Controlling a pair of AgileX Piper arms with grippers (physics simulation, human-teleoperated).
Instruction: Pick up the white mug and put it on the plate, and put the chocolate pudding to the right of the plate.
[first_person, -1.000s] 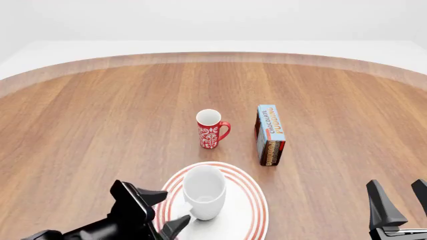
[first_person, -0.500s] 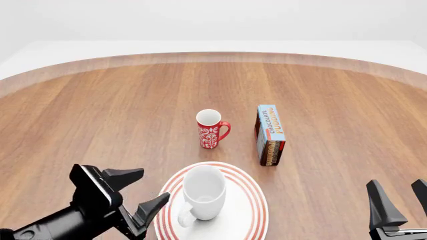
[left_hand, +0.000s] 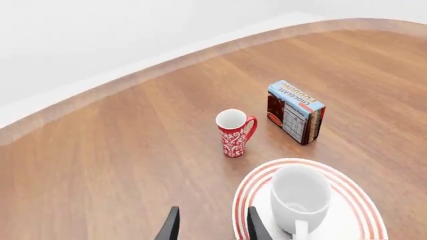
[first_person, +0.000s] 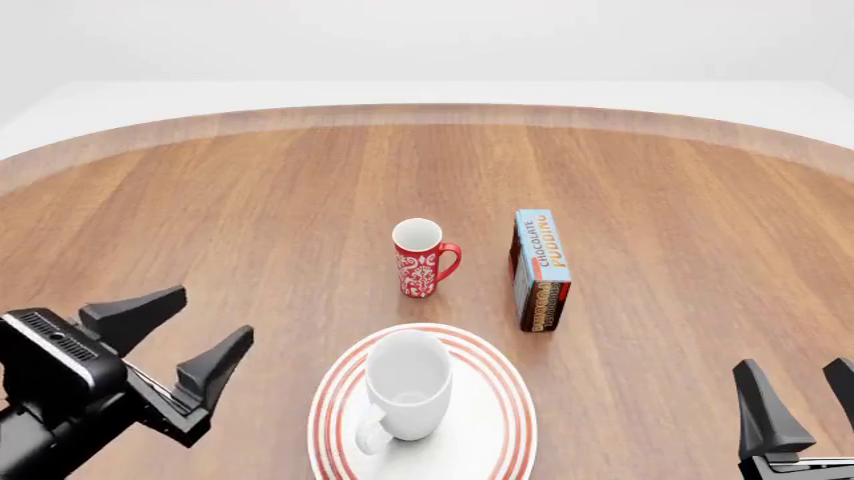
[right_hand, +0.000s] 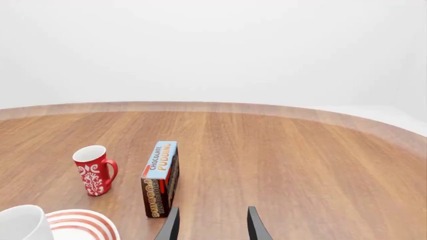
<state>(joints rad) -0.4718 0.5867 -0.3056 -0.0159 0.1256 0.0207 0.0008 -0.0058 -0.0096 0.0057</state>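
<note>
The white mug (first_person: 406, 396) stands upright on the plate (first_person: 497, 418). The left gripper (first_person: 174, 340) has moved away to the left of the plate, fingers apart and empty. The right gripper (first_person: 801, 405) stays right of the plate, also open. Beyond the plate, the chocolate pudding (first_person: 539, 268) stands unmoved beside the red mug (first_person: 423, 258).

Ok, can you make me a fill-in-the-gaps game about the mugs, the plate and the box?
1. The white mug stands on the ____.
2. The small mug beside the chocolate pudding is ____ with white flowers.
3. The mug on the plate has ____ inside it.
4. The left gripper has its fingers ____, holding nothing.

Missing words: plate; red; nothing; open
</note>
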